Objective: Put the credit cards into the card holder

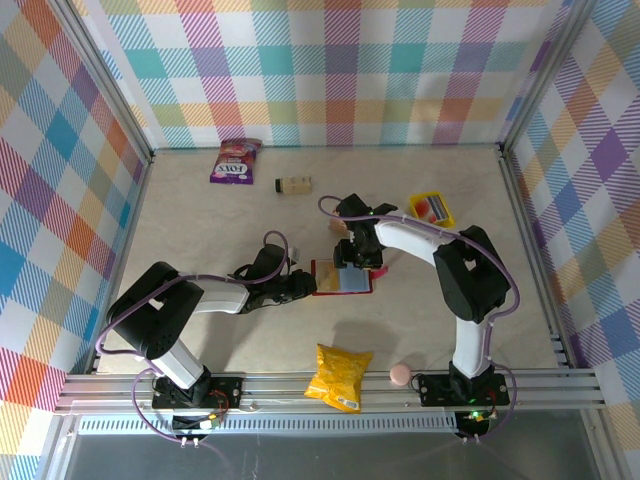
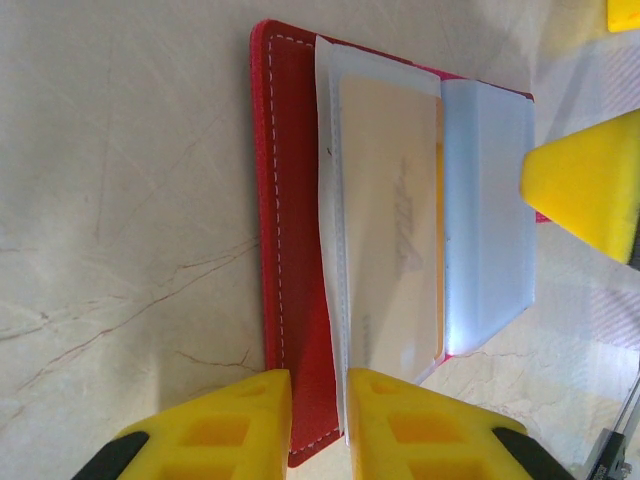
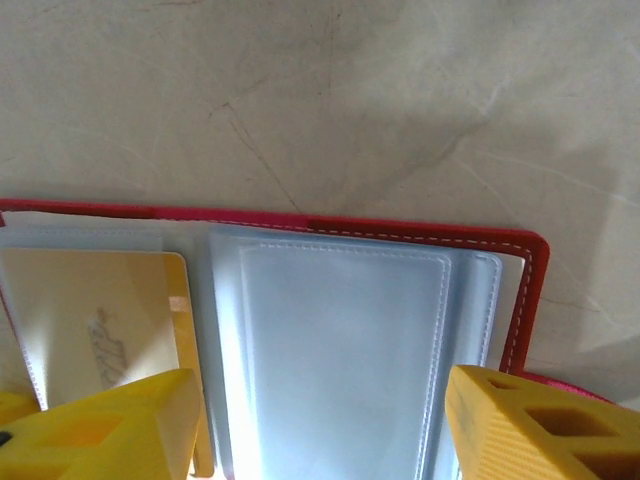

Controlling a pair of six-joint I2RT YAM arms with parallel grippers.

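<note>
left end effector (image 2: 318,388) pinching card holder (image 2: 295,200), right end effector (image 3: 320,400) spread above

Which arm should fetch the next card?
Probably right. The right jaws are open and empty, and the yellow tray holding cards sits on that side. The left jaws are pinching the edge of the red card holder.

The left gripper (image 1: 303,284) and right gripper (image 1: 352,260) crowd the holder (image 1: 345,280) from two sides. On the left gripper's far side the table (image 1: 220,220) lies bare; a tray (image 1: 432,208) stands right of the right gripper.
</note>
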